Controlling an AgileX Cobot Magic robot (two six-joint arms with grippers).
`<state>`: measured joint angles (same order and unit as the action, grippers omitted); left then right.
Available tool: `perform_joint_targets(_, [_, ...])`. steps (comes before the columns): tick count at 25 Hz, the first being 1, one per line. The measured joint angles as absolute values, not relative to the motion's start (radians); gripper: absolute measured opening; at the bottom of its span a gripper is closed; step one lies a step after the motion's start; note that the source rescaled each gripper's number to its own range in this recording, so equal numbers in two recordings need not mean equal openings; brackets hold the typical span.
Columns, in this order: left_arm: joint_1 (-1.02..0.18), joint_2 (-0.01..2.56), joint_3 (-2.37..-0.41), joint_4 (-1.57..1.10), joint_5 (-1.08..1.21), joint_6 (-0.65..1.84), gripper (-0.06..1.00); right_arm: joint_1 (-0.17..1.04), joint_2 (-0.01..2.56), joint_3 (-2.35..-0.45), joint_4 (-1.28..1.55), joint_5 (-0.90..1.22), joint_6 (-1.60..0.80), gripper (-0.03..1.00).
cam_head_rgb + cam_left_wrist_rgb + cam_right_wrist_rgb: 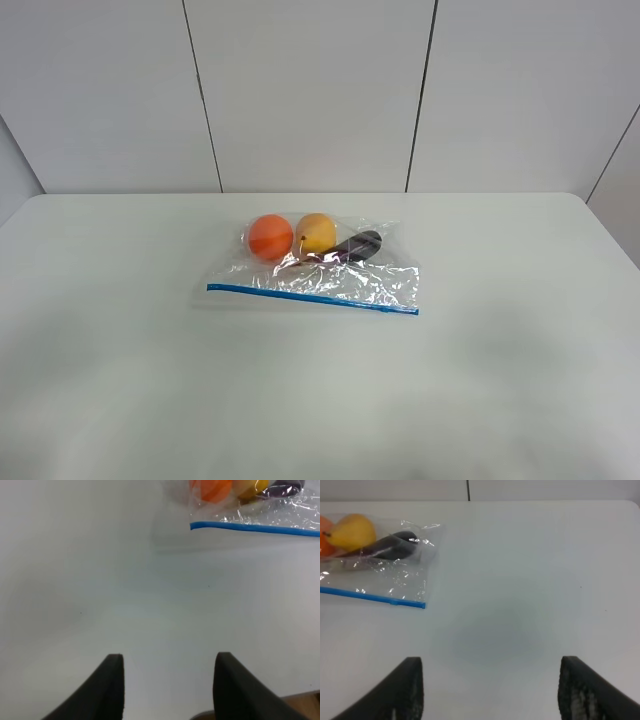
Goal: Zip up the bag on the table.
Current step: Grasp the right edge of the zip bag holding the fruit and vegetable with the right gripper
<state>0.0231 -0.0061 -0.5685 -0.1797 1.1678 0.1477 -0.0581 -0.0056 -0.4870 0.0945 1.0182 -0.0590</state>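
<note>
The bag (330, 278) is clear crinkly plastic and lies flat in the middle of the white table (120, 380). A blue zipper strip (312, 298) runs along its near edge. Inside sit an orange ball (270, 237), a yellow fruit (316, 233) and a dark purple item (357, 246). Neither arm shows in the exterior high view. In the left wrist view my left gripper (167, 682) is open over bare table, well short of the bag (260, 510). In the right wrist view my right gripper (490, 690) is open wide, off to the side of the bag (385, 565).
White wall panels (310, 90) stand behind the table's far edge. A brown strip (300, 702) shows past the table's near edge in the left wrist view.
</note>
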Motion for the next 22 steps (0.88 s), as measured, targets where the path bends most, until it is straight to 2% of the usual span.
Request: perform_joint_targets(22, [0.023, -0.006, -0.568, -0.180, 1.168, 0.148, 0.64, -0.058, -0.006, -0.487, 0.094, 1.018, -0.059, 0.88])
